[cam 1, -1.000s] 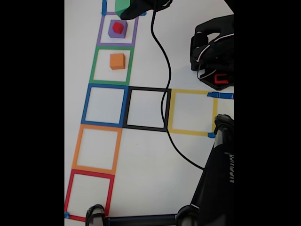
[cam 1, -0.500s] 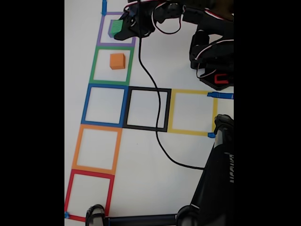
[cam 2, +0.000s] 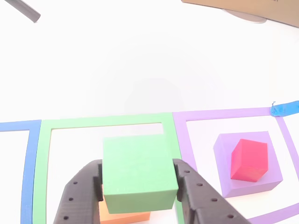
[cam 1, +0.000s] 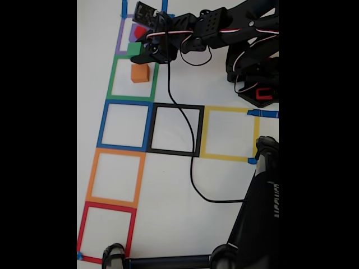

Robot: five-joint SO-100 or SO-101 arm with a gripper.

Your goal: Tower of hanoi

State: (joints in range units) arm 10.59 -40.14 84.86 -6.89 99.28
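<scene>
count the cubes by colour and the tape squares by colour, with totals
Cubes:
green cube, held in the gripper: 1
orange cube: 1
purple cube: 1
red cube, on the purple cube: 1
Cubes total: 4

Tape squares, fixed view:
purple: 1
green: 1
blue: 1
black: 1
yellow: 1
orange: 1
red: 1
Squares total: 7

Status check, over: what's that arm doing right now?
Gripper shut on green cube. Hovering above orange cube. Red cube atop purple cube. Nothing in the way.
</scene>
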